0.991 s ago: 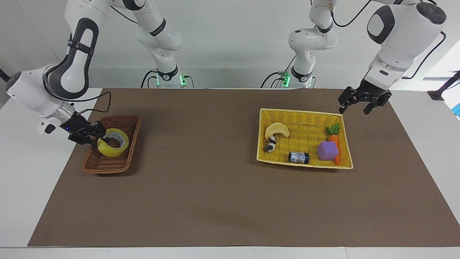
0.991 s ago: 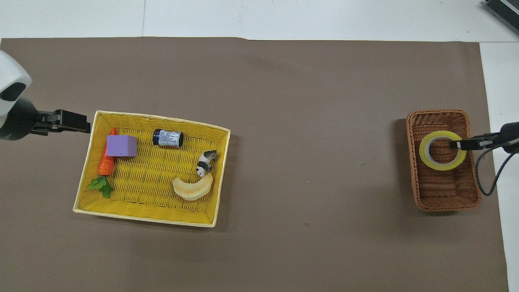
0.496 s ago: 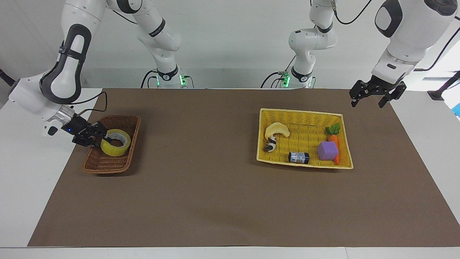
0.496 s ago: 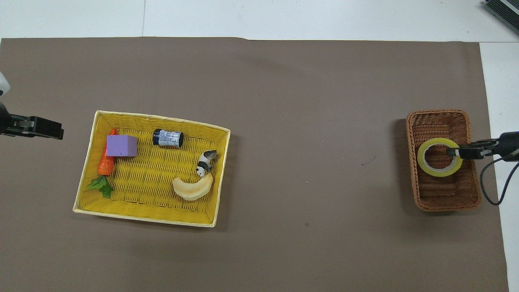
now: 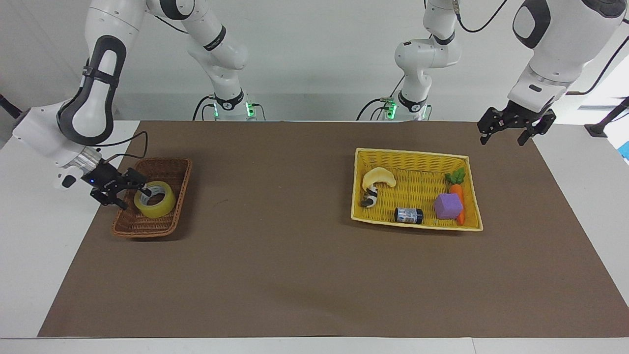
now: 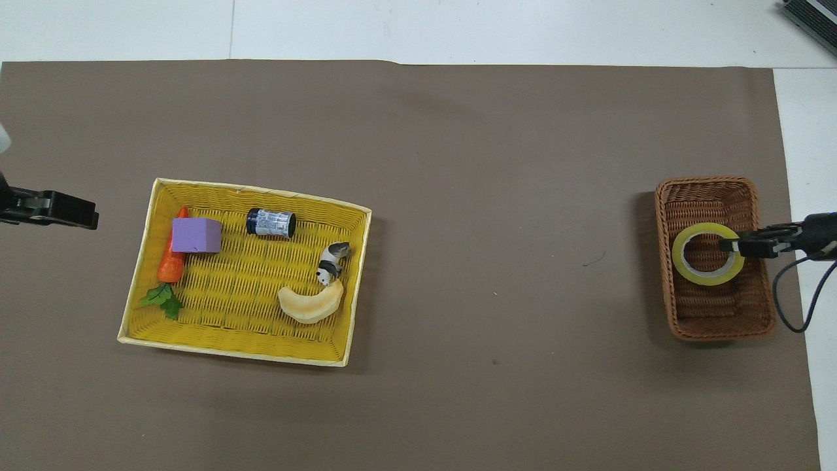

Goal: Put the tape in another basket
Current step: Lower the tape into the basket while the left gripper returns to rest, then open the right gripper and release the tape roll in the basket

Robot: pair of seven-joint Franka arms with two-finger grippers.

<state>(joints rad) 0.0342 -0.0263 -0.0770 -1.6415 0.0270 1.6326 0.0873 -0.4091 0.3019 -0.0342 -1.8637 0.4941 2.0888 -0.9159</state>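
The tape is a yellowish roll lying tilted in the dark brown wicker basket at the right arm's end of the table. It also shows in the overhead view, in the basket. My right gripper is open at the roll's rim; one finger reaches over the roll's hole and the other stands outside the roll. In the overhead view the right gripper covers the roll's rim. My left gripper is open and empty in the air, over the mat beside the yellow basket's corner.
The large yellow basket toward the left arm's end holds a purple block, a carrot toy, a small dark can, a panda figure and a pale crescent toy. A brown mat covers the table.
The tape has sunk from a lifted pose to lie tilted in the brown basket. My right gripper has let go and moved down slightly. My left gripper has risen away from the yellow basket.
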